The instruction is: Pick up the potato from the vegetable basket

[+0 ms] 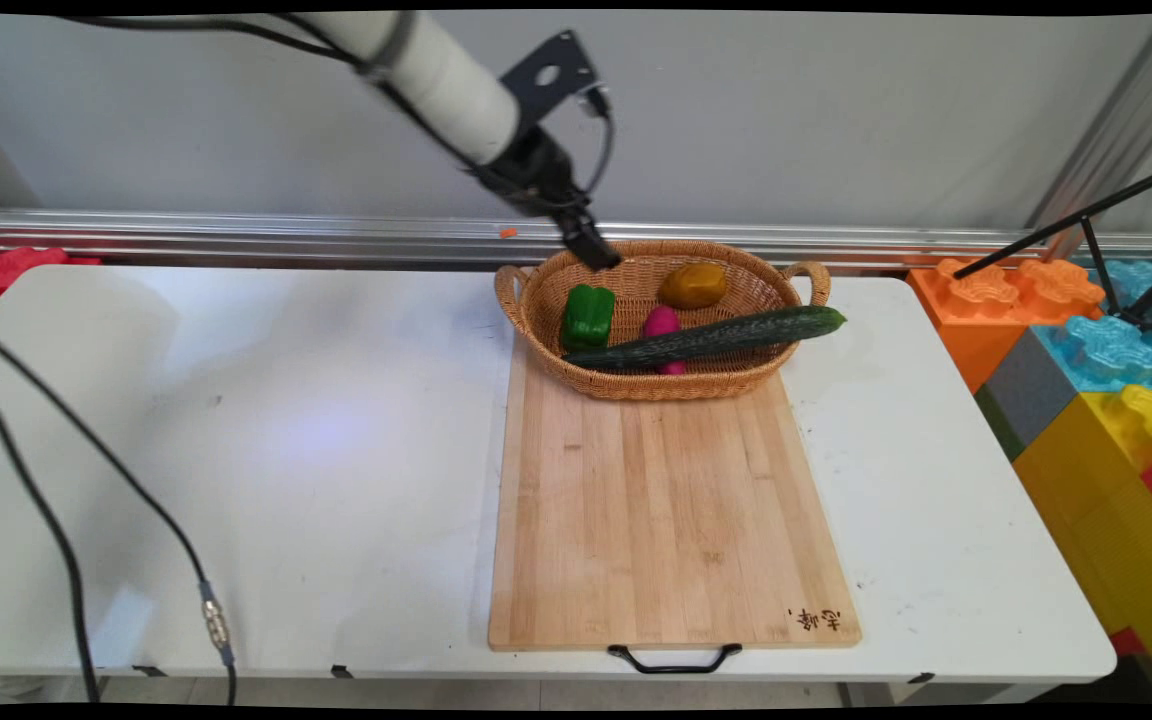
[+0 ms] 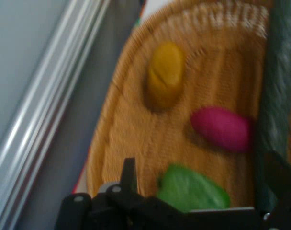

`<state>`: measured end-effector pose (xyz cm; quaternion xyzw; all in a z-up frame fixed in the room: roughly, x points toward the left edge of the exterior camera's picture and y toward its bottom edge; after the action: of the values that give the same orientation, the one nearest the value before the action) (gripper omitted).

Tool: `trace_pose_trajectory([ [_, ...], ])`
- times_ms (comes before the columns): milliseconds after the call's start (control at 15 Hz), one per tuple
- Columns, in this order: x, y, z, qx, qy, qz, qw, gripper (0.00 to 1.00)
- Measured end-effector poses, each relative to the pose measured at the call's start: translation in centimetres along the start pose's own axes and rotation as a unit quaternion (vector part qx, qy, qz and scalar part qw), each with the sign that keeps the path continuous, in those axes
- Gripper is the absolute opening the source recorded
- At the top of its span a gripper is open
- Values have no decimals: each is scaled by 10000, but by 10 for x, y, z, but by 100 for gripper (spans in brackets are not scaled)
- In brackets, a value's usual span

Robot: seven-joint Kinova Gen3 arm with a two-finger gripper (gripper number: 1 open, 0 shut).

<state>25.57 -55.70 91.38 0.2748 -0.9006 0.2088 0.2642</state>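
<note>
Green pepper [image 2: 193, 191] lies in the wicker basket [image 1: 546, 330] beside a magenta vegetable [image 2: 222, 128], yellow vegetable [image 2: 165, 74] and cucumber [image 1: 706, 340]; the gripper [image 2: 198, 179] hovers above, fingers [image 2: 128, 175] spread, empty.

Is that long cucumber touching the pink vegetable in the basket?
Touching, it seems: in the main view the cucumber lies straight across the pink vegetable, no gap showing.

basket [image 2: 136, 139]: green pepper [image 2: 193, 191] (nearest hand [image 2: 203, 184]); magenta piece [image 2: 222, 128]; yellow piece [image 2: 165, 72]
</note>
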Motion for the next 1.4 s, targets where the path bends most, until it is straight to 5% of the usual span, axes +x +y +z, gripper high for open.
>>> trace_pose_trajectory([
  [267,24,4,61,110,128,-2,9999,100],
  [800,32,19,162,220,158,282,9992,100],
  [1400,30,22,216,535,175,489,9972,100],
])
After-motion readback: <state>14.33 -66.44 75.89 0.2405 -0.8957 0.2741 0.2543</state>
